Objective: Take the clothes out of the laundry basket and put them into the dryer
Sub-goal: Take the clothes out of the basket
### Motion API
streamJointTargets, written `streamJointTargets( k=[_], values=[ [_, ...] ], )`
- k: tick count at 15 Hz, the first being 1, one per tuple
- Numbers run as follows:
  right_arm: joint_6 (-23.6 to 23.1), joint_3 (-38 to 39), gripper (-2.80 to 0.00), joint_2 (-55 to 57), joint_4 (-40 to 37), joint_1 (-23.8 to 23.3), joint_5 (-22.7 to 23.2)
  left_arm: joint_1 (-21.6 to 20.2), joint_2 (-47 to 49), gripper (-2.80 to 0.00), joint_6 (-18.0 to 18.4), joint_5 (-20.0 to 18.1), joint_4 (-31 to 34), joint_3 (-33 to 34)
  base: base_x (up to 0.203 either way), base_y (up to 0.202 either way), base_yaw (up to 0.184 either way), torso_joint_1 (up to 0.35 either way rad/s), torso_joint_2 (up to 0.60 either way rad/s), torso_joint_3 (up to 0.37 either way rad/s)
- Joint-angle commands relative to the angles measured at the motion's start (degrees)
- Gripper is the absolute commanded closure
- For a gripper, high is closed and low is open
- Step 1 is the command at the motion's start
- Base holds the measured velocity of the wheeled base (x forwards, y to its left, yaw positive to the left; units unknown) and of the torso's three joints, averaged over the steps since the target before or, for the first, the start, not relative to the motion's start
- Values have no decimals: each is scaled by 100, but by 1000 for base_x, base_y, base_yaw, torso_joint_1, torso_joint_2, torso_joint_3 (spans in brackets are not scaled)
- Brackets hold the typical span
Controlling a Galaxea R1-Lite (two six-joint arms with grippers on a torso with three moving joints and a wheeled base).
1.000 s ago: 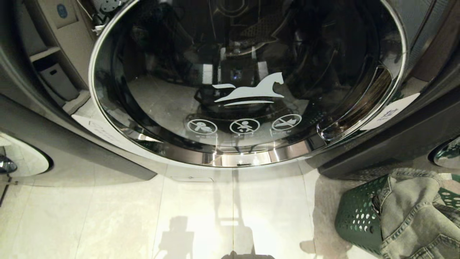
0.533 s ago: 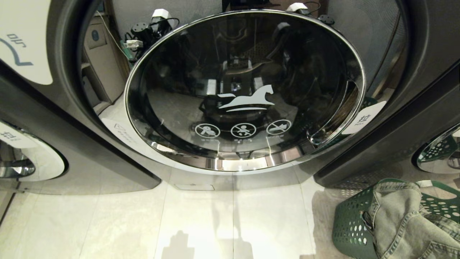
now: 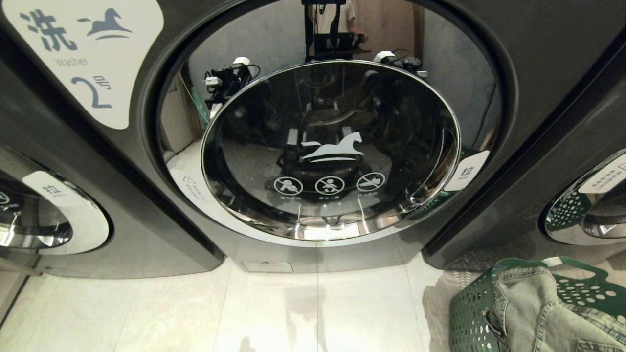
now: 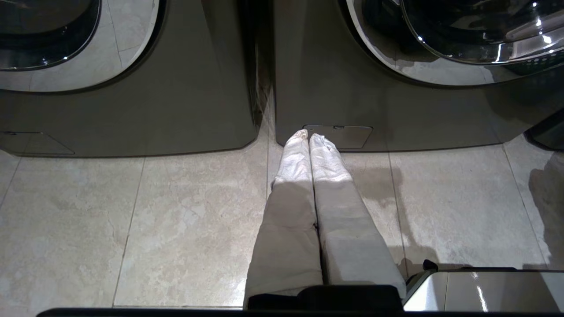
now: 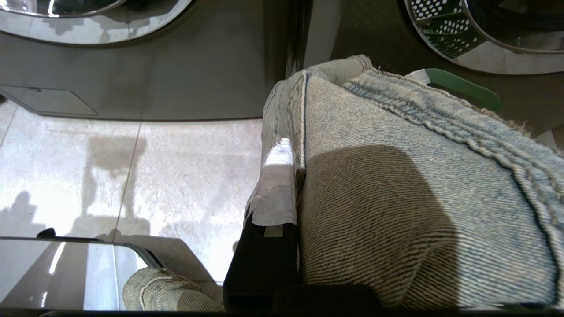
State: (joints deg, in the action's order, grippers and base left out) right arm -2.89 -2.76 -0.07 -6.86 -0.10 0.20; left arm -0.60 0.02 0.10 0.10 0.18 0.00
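A front-loading machine with a "Washer 2" label fills the head view, and its round glass door is closed. At the lower right a green perforated laundry basket stands on the floor with a pale denim garment rising out of it. My right gripper is shut on that denim garment. One taped finger shows and the cloth hides the other. The basket's rim shows behind the denim. My left gripper hangs shut and empty over the tiles near the machine's base.
Similar machines stand on either side, one on the left and one on the right. Pale floor tiles lie in front. A standing person is reflected in the door surround. A corner of my base shows beside the left gripper.
The head camera has tilted upward, so the door looks smaller and lower and the washer label has come into view. The basket and denim have slid down and slightly left in the view.
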Motion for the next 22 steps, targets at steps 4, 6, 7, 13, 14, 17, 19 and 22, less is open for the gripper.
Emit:
streamJointTargets(
  k=[4,6,7,13,14,17,19,22],
  values=[
    [-28,3,0,7,-8,1,6,-2,-2,0,-4,-1,-1,0,0,0,0,1,3,203],
    [-21,6,0,7,-8,1,6,-2,-2,0,-1,-1,-1,0,0,0,0,2,-2,203],
    [-10,12,0,7,-8,1,-3,-2,-2,0,-2,-1,-1,0,0,0,0,0,0,202],
    [-19,12,0,7,-8,1,-3,-2,-2,0,-10,-1,-9,0,0,0,0,8,-28,178],
    [-19,12,0,7,-8,1,-3,-2,-2,0,-6,-1,-2,0,0,0,0,64,-270,-17],
    [-21,12,0,7,-8,1,-3,-2,-2,0,-10,-1,-1,0,0,0,0,96,-402,-90],
    [-27,12,0,7,-8,1,-3,-2,-2,0,-9,-1,-1,0,0,0,0,127,-447,-112],
    [-19,12,0,7,-8,1,-3,-2,-2,0,-10,-1,-1,0,0,0,0,151,-462,-195]
  ],
)
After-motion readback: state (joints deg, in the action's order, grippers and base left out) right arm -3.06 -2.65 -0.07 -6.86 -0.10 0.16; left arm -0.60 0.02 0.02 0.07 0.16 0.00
